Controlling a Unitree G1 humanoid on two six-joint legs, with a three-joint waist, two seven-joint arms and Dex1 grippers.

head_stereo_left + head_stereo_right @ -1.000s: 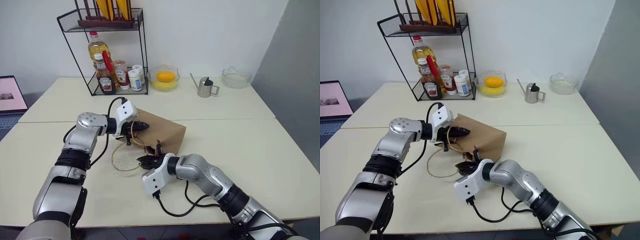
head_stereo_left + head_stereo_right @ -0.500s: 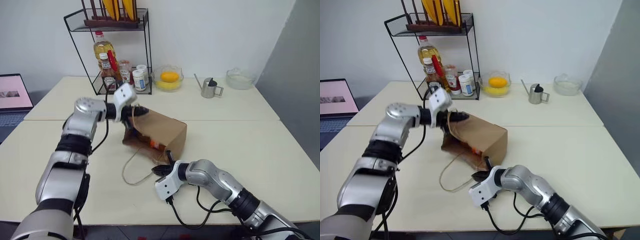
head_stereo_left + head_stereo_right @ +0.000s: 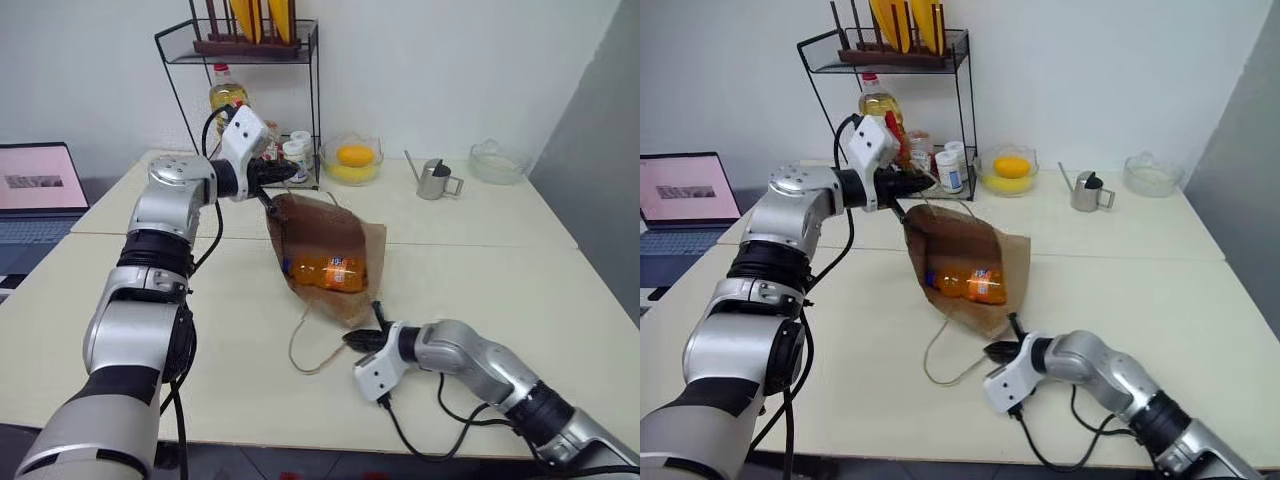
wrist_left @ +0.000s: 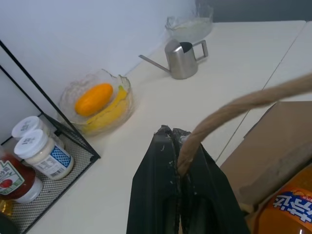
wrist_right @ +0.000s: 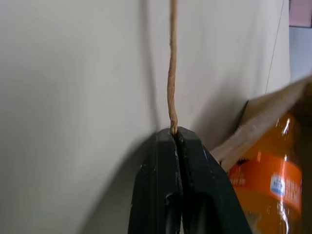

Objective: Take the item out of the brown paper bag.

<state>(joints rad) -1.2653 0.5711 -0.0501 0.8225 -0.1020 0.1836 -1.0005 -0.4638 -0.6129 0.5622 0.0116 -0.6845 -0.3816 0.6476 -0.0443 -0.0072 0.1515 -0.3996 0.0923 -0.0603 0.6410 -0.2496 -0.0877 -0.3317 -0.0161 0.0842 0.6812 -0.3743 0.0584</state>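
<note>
Laptop (image 3: 35, 195) stands at the far left, past the edge of the table (image 3: 480, 250). Next you see the wire rack (image 3: 250, 60) at the back, with a yellow oil bottle (image 3: 226, 97) and small jars (image 3: 298, 155) on its lower shelf.

Your left gripper (image 3: 285, 172) is raised in front of the rack, and its fingers are pressed together on one twisted handle (image 4: 234, 109) of the brown paper bag (image 3: 340, 235). The bag hangs from this handle, so its mouth is lifted and opened toward you, while its lower side rests on the table.

The item (image 3: 325, 272), the small bottle of orange drink, lies on its side inside the bag, on the lower wall near the mouth. You can see it below and to the right of your left gripper, well apart from the fingers. It touches neither gripper.

Your right gripper (image 3: 362, 338) is low over the table, just in front of the bag mouth. Its fingers are closed on the other handle (image 3: 305, 350), which makes a loose loop on the table to the left of this gripper. The bottle is just behind and above this gripper; in the right wrist view its orange body (image 5: 265, 185) appears close beside the fingers, inside the paper edge.

Further right at the back stand a glass bowl with an orange fruit (image 3: 355, 160), a small metal watering can (image 3: 435, 180), and another glass bowl (image 3: 497, 160).
</note>
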